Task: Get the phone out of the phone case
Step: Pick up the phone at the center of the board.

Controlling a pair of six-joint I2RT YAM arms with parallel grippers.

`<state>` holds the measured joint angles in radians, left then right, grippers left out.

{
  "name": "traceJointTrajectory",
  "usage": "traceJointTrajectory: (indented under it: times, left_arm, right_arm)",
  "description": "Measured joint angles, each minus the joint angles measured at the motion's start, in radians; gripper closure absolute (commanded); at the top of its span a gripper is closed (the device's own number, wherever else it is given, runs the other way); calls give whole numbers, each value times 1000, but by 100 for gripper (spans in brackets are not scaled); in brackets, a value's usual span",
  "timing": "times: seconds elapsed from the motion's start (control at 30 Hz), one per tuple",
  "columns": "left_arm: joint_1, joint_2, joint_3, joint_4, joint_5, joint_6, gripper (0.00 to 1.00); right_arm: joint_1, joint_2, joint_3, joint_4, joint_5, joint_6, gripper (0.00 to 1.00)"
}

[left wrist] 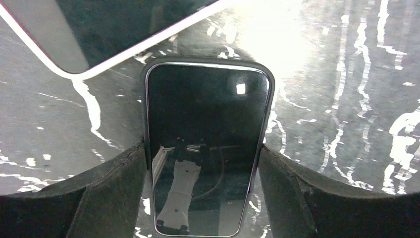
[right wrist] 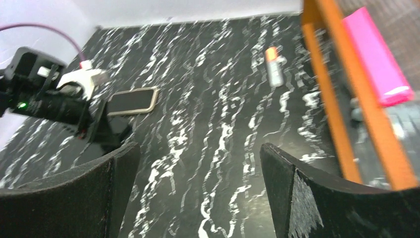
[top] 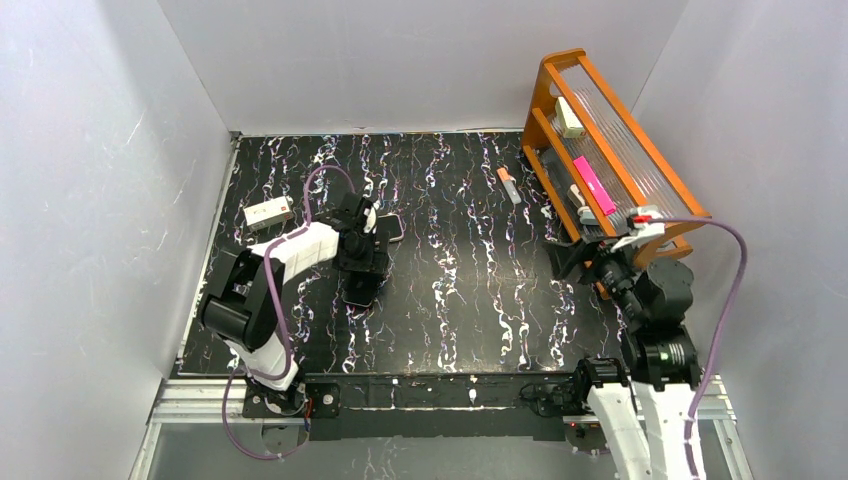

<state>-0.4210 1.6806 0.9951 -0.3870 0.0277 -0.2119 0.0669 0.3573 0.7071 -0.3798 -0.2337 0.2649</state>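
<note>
The phone in its black phone case (left wrist: 205, 124) lies flat on the black marbled table, screen up and dark. A thick case rim shows round its far end; at the near end only the phone's thin metal edge shows. My left gripper (left wrist: 203, 148) straddles it, and its fingertips (left wrist: 130, 163) press against the case's two long sides. From above, the left gripper (top: 360, 250) stands over the phone (top: 362, 288). My right gripper (right wrist: 198, 153) is open with nothing between its fingers, held above the table beside the rack (top: 568, 258).
A second phone with a pale rim (top: 392, 228) (left wrist: 59, 39) (right wrist: 132, 101) lies just beyond the cased one. An orange rack (top: 600, 130) holds a pink item (top: 593, 185) at the right. An orange-and-white marker (top: 508, 185) and a white box (top: 268, 212) lie on the table.
</note>
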Motion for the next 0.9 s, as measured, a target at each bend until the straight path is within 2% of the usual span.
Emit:
traceJointTrajectory:
  times: [0.1,0.23,0.37,0.63,0.9]
  left_arm:
    - [-8,-37,-42,50,54,-68,61]
    - [-38,-66,-87,135,147,-171,69]
    - [-62,-67,-117,232,227,-268,73]
    - [-68,-71,-193,423,329,-447,83]
    - [-69,-93,-302,632,353,-622,86]
  right_arm:
    - [0,98,-3,34,-106,37,7]
    - [8,204,-67,134,-244,97,8]
    - [76,270,-138,200,-275,145,8]
    - [448,412,-213,419,-98,230,10]
    - [686,674,-267,626,125,338,11]
